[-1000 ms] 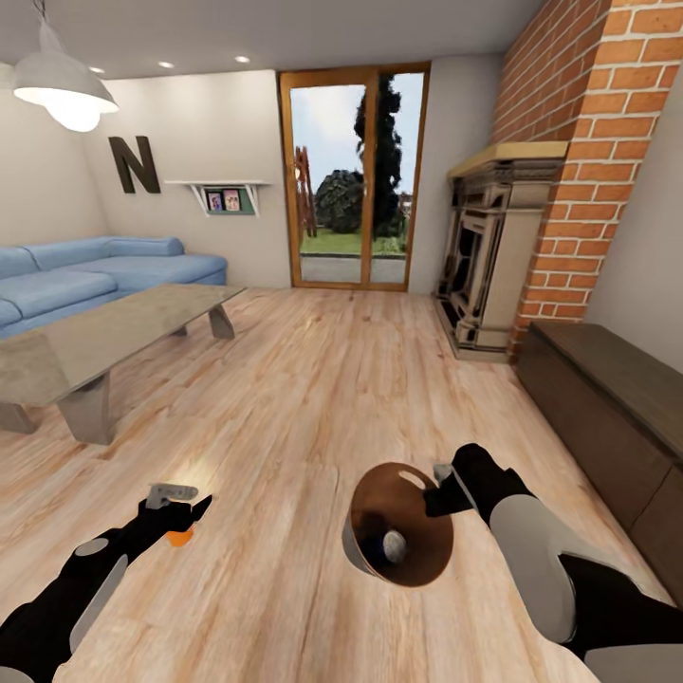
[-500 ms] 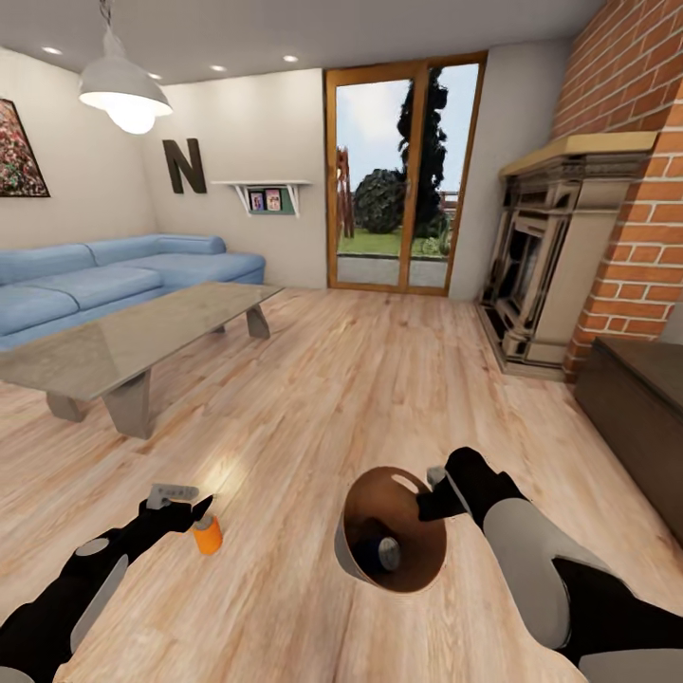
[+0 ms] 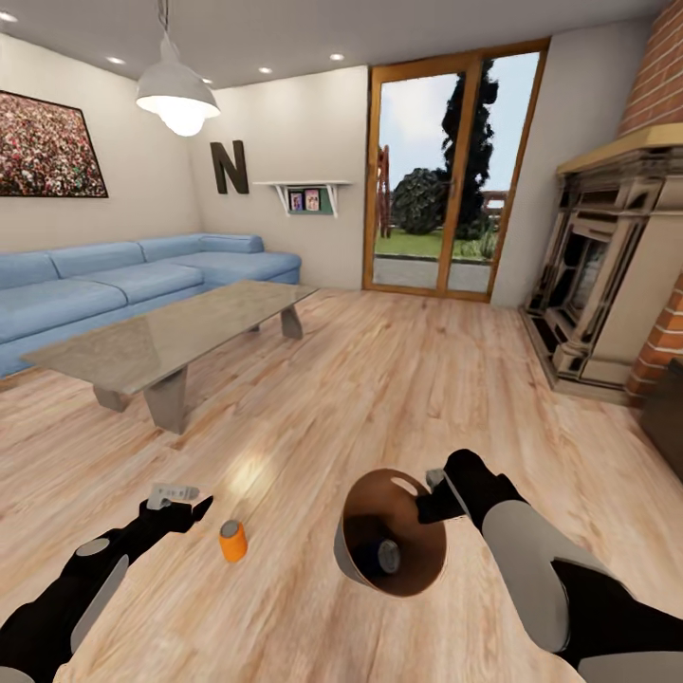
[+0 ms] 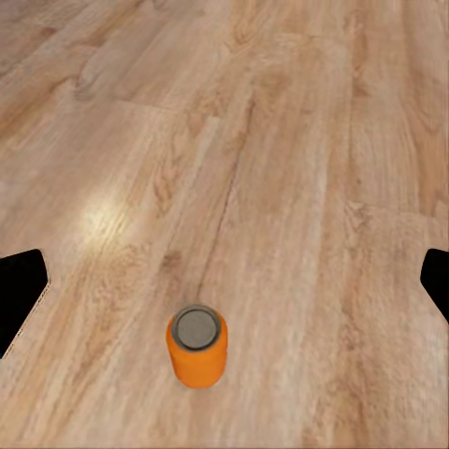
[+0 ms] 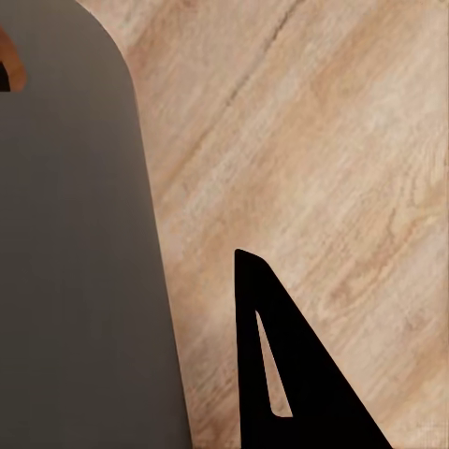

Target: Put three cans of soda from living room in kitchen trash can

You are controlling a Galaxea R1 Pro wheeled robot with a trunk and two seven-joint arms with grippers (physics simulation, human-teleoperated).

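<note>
The room is evenly and brightly lit. Light is given by a glowing white pendant lamp (image 3: 177, 97), by small ceiling spots around it, and by daylight through the glass door (image 3: 444, 175). A soft glare patch is seen on the plank floor (image 3: 379, 379) below the lamp, repeated in the left wrist view. Shadows are faint. Straight lines are bent toward the edges of the head view. Rendering is sharp, slightly soft.

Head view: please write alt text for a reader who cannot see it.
An orange soda can stands upright on the wood floor just ahead of the robot's open left gripper. The right gripper holds the rim of a tilted trash can with a can inside. Behind are a blue sofa and glass-topped table.
</note>
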